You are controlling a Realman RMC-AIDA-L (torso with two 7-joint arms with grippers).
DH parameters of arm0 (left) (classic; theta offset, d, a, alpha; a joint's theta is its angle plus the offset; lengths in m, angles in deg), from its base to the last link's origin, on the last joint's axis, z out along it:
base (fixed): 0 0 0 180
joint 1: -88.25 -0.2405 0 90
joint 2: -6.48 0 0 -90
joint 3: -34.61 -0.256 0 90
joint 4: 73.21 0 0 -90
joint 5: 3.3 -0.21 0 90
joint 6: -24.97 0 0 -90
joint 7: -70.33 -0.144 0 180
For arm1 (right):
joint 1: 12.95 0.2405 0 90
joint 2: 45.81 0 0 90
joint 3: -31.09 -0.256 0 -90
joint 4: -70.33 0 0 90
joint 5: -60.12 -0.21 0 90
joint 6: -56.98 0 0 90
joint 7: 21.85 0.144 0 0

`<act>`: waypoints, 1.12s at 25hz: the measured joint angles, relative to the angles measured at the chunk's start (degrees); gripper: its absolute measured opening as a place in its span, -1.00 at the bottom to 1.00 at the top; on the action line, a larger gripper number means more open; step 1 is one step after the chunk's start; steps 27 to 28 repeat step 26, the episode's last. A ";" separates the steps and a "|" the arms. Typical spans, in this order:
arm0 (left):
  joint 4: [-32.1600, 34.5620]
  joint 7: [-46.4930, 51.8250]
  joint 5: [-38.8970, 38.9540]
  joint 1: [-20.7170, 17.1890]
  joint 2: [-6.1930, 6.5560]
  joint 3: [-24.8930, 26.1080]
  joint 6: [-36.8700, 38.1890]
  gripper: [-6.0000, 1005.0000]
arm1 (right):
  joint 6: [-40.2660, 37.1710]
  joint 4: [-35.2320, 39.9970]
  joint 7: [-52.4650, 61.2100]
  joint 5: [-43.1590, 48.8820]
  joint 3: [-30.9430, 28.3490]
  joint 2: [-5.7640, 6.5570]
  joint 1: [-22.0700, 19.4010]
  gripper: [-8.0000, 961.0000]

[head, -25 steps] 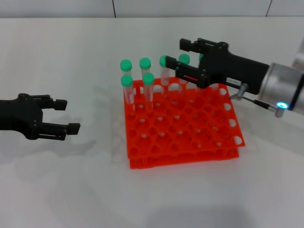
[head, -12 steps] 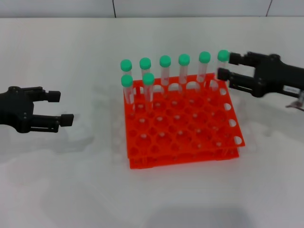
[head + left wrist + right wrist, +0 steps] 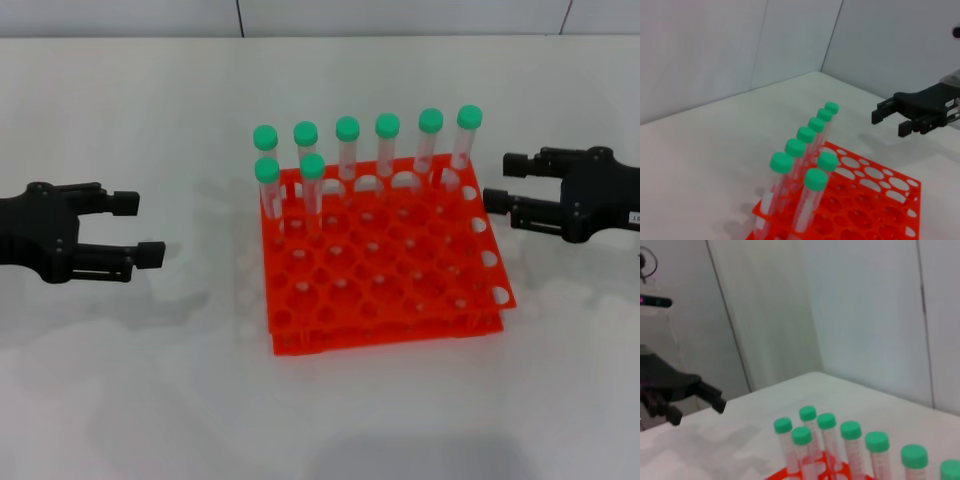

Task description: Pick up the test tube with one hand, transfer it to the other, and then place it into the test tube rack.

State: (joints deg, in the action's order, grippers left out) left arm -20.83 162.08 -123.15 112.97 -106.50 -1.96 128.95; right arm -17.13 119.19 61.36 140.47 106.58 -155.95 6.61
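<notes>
The orange test tube rack (image 3: 400,300) stands mid-table in the head view. It holds eight green-capped test tubes, six in the back row and two in the row before it. The tube at the back right corner (image 3: 463,140) stands upright and free. My right gripper (image 3: 500,183), with the white label, is open and empty just right of the rack. It is apart from that tube. My left gripper (image 3: 140,229) is open and empty, well left of the rack. The left wrist view shows the rack (image 3: 880,200) and the right gripper (image 3: 888,122).
White table all round the rack, with a pale wall behind it. The right wrist view shows the tube caps (image 3: 850,430) and the left gripper (image 3: 697,410) far off.
My right gripper has drawn back to the right from above the rack's back row. The left gripper shifted only slightly.
</notes>
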 joint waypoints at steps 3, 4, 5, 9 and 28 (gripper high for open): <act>0.00 0.02 0.21 -0.16 -0.07 -0.05 0.28 0.73 | -0.70 0.44 0.09 0.90 -0.04 0.17 0.14 0.21; 0.00 0.04 0.21 -0.18 -0.09 -0.03 0.36 0.73 | -0.73 0.54 0.09 0.94 -0.05 0.22 0.15 0.21; 0.00 0.04 0.22 -0.21 -0.12 -0.01 0.44 0.73 | -0.78 0.60 0.09 0.97 -0.07 0.25 0.15 0.21; 0.00 0.06 0.27 -0.42 -0.29 0.05 0.78 0.73 | -1.35 0.80 0.11 1.03 -0.19 0.25 0.10 0.21; 0.00 0.49 0.36 -0.38 -0.33 -0.07 0.97 0.73 | -2.22 0.83 0.19 1.14 -0.26 -0.39 0.29 0.21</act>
